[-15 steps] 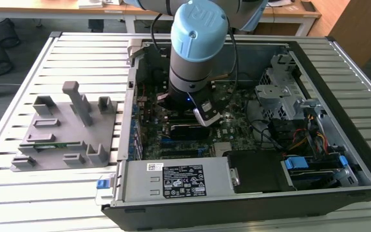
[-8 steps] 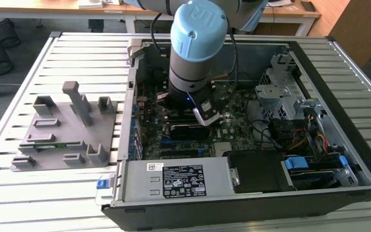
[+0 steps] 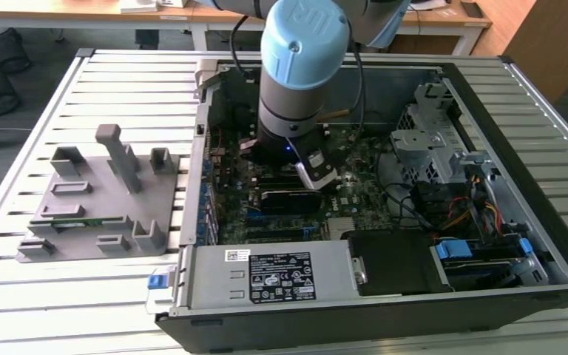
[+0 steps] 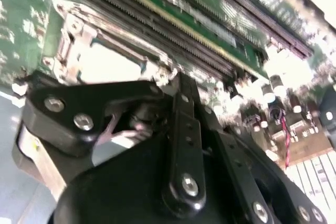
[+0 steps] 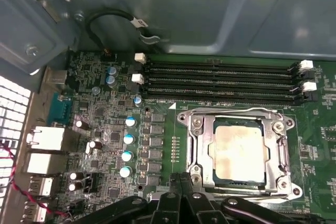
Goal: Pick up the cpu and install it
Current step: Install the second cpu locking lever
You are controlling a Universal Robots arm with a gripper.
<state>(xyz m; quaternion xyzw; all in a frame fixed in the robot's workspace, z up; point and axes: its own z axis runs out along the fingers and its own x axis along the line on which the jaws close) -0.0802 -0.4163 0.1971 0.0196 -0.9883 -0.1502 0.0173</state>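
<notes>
The cpu (image 5: 239, 153), a small square chip with a pale metal top, lies flat inside the socket's metal frame (image 5: 197, 145) on the green motherboard. In the second wrist view it shows as a bright square (image 4: 107, 61) within the same frame. My gripper (image 5: 181, 178) hovers just off the near edge of the socket, its two black fingers pressed together with nothing between them. It does not touch the cpu. In the exterior view the arm (image 3: 299, 81) reaches down into the open computer case over the middle of the board.
Black memory slots (image 5: 220, 77) run along the far side of the socket, and blue-topped capacitors (image 5: 127, 140) stand beside it. The case holds a power supply (image 3: 274, 277) and a drive cage (image 3: 427, 140). A grey plastic fixture (image 3: 97, 200) with a green strip (image 3: 77, 220) lies on the slatted table.
</notes>
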